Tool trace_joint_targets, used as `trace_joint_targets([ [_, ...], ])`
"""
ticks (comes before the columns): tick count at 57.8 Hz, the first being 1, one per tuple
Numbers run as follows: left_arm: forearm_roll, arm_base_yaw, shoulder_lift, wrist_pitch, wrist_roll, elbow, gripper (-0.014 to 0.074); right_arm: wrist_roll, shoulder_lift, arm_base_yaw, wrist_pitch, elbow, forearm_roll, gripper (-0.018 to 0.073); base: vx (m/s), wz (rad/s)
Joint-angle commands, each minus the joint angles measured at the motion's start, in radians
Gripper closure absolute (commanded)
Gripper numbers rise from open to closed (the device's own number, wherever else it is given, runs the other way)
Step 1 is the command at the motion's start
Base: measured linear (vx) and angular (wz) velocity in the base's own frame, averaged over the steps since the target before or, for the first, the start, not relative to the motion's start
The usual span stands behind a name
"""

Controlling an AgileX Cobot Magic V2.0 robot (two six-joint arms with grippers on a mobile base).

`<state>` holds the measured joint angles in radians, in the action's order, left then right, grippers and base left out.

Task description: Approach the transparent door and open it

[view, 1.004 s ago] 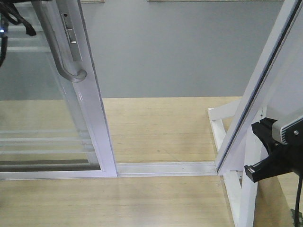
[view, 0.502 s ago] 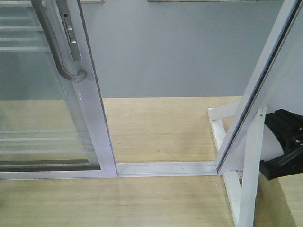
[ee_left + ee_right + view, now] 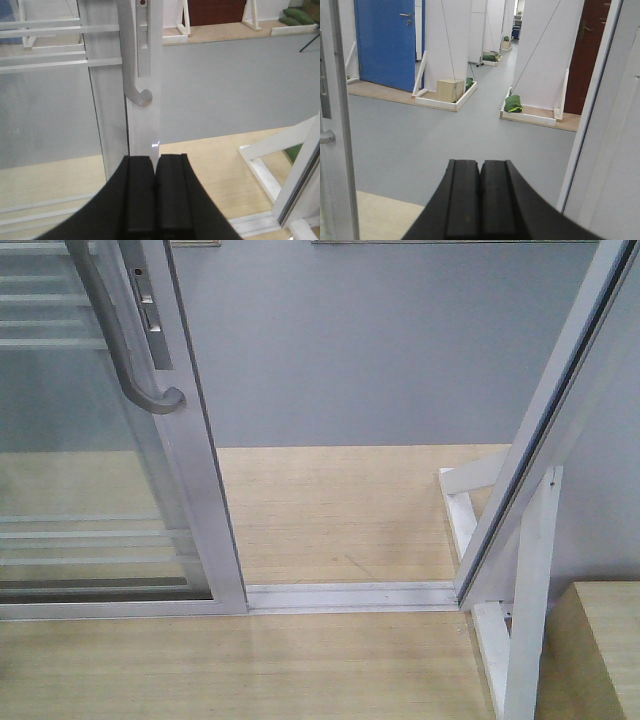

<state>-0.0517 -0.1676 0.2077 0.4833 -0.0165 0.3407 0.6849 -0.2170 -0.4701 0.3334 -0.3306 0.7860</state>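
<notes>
Both black grippers, left [image 3: 155, 200] and right [image 3: 480, 200], hang free with jaws pressed together on nothing. Ahead on the left stands the white-framed clear-glass transparent door [image 3: 190, 470], its curved grey metal pull handle [image 3: 125, 345] beside the frame edge. A white floor track [image 3: 350, 595] spans the open gap to the slanted white frame post [image 3: 545, 430]; grey floor [image 3: 380, 350] lies beyond.
</notes>
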Motion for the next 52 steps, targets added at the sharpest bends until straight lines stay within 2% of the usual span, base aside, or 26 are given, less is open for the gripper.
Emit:
trace_joint_targets([
  [1,-0.033,-0.003,-0.054,-0.077,-0.002,-0.009,0.0596,-0.08,-0.007,0.005,-0.04,-0.033,-0.016,0.0561,0.0,0.0],
  [11,-0.029,-0.003,-0.093,-0.141,-0.003,-0.033,0.0596,-0.201,-0.008,0.005,-0.047,-0.033,-0.031,0.0561,0.0,0.0],
  [52,-0.031,-0.003,-0.093,-0.15,-0.002,-0.033,0.0596,-0.184,-0.008,0.005,-0.039,-0.033,-0.036,0.0561,0.0,0.0],
])
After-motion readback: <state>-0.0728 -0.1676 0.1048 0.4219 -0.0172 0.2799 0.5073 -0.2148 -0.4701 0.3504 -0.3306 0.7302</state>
